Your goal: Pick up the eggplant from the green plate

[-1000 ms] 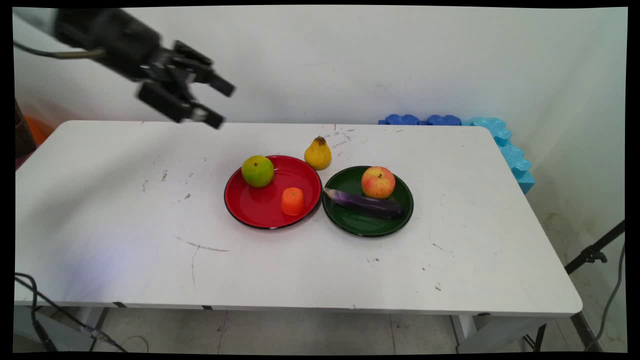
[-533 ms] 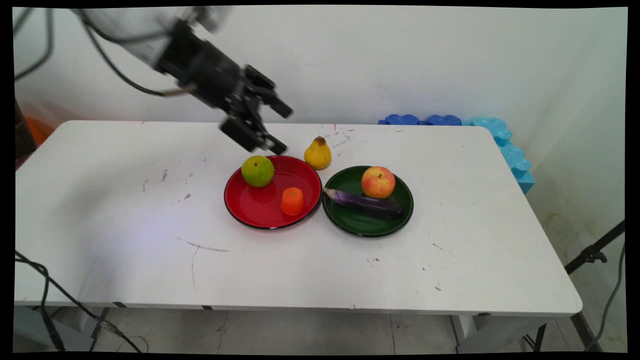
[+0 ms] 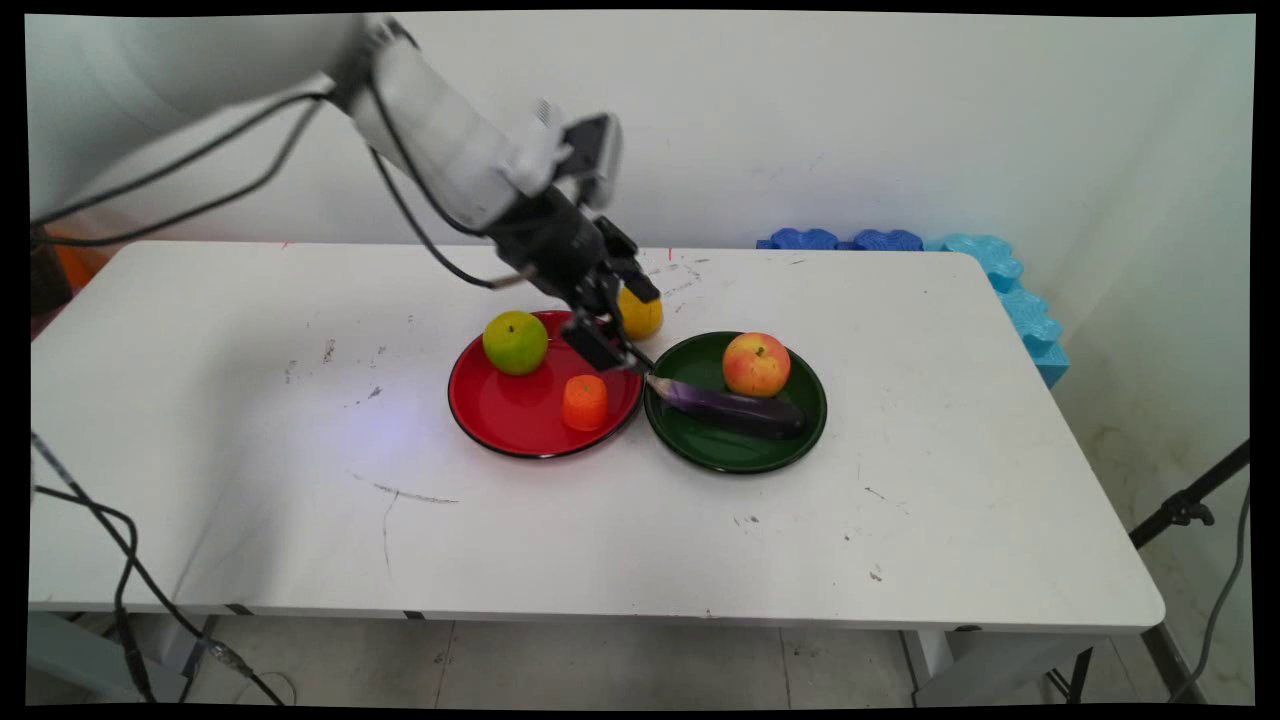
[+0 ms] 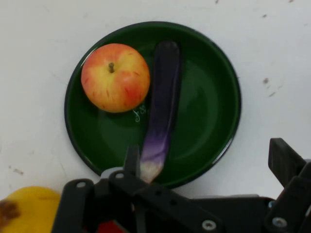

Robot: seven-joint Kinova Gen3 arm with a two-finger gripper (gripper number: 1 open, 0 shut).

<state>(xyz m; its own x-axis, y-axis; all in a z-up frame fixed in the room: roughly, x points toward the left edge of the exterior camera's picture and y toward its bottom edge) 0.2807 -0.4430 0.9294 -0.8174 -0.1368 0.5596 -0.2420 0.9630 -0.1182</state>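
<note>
Swinging in from the upper left, the white arm has carried its black two-finger gripper [image 3: 634, 330] down from above the far edge of the round red plate [image 3: 510, 425] to a spot still well above the gap between the two plates. Its fingers are spread apart and hold nothing. One finger sits on the far side, against the pear in the main view; the other points down toward the eggplant's pale tip.

Beneath everything lies the scuffed white table [image 3: 250, 420]. Well off to the gripper's far right, past the table's back corner, sit wavy blue foam blocks [image 3: 1000, 270].

Straight ahead of the gripper [image 4: 206, 160], filling the hand view, is the round dark green plate [image 4: 214, 97]. Behind and to the gripper's left in the main view is the red plate, touching or nearly touching the green one.

On the green plate lies a long purple eggplant [image 4: 163, 107]. Its whitish end points at the gripper and lies just in front of the left finger; this is the thing nearest the gripper. That finger is still well above it. Beside the eggplant, touching or almost touching it, stands a red-and-yellow apple [image 4: 115, 77].

A round green apple [image 3: 515, 342] rests on the red plate, well to the gripper's left. The yellow pear [image 3: 643, 318] stands on the bare table just beyond the gripper, partly hidden by it. Smallest is a stubby orange carrot-like piece [image 3: 585, 402] on the red plate, near the lower finger.
</note>
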